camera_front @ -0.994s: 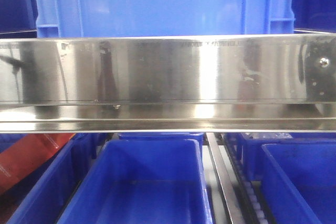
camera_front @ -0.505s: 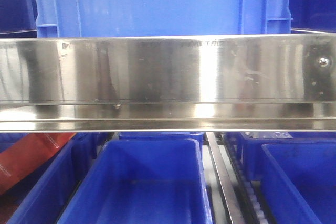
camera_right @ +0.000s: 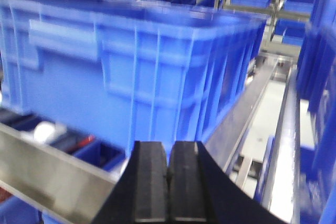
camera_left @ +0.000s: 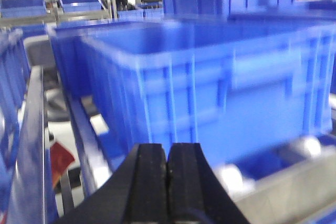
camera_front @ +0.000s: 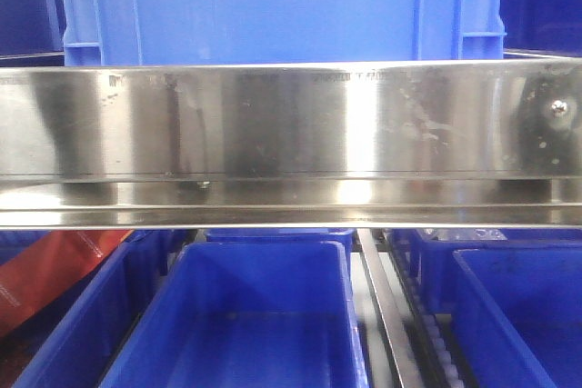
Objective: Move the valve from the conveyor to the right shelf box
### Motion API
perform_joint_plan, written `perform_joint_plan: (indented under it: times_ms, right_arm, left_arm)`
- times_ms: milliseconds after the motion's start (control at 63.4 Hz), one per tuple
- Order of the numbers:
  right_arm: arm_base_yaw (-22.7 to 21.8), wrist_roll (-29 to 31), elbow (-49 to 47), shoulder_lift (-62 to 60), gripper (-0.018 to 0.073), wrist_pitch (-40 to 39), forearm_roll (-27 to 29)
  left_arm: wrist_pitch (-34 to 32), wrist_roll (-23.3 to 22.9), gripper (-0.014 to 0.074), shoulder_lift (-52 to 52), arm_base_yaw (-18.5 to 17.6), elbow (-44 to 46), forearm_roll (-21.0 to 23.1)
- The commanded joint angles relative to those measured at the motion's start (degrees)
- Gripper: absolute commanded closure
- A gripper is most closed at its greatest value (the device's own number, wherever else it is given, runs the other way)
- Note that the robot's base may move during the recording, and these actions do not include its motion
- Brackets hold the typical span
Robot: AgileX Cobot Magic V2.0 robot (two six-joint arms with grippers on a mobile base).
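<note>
Since the earlier front-facing pictures almost nothing has shifted: the polished steel rail (camera_front: pixel 291 124) sits a touch lower in the frame than a second ago, and the reflections on it have changed slightly, while the crates keep their places. That rail runs across the whole width of the front view, with a screw head near its right end. Above and behind it stands a large blue crate (camera_front: pixel 273 6) with ribbed walls. Below the rail lie open blue bins: a middle bin (camera_front: pixel 264 315), a right bin (camera_front: pixel 518 315) beyond a thin metal divider (camera_front: pixel 386 315), and part of another at the left, beside a red object (camera_front: pixel 45 279) that cannot be made out. In the left wrist view the left gripper (camera_left: pixel 167 177) shows its two black pads pressed together with nothing between them, pointing at the side of the blue crate (camera_left: pixel 210 93), which is blurred. In the right wrist view the right gripper (camera_right: pixel 168 179) is likewise clenched on nothing, its pads meeting along a thin seam, with the same kind of blue crate (camera_right: pixel 131 72) ahead and a steel rail (camera_right: pixel 52 177) running below it at the left. The valve cannot be made out in any view, so its place cannot be told.
</note>
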State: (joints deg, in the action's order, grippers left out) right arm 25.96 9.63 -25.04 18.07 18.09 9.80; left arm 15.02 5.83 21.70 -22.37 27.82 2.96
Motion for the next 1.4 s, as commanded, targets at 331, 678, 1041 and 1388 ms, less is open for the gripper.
perform_joint_plan:
  times_ms: [331,678,1041,1388]
  right_arm:
    - [-0.2,0.3,1.6,-0.7,0.0721,-2.3,-0.2]
    - [-0.2,0.3,1.6,-0.7,0.0721,-2.3,-0.2]
    - [-0.2,0.3,1.6,-0.7,0.0721,-2.3,-0.2]
    - [-0.2,0.3,1.6,-0.7,0.0721,-2.3,-0.2]
  left_arm:
    - [-2.7,-0.5,0.0708,-4.2,-0.2,-3.5,0.5]
    - [-2.7,-0.5,0.0708,-4.2,-0.2,-3.5,0.5]
    - [-4.2,-0.5,0.0708,-8.7,9.0,-8.7,0.5]
    - [-12.8,-0.5,0.0708,-21.7,23.1,-26.7,0.6]
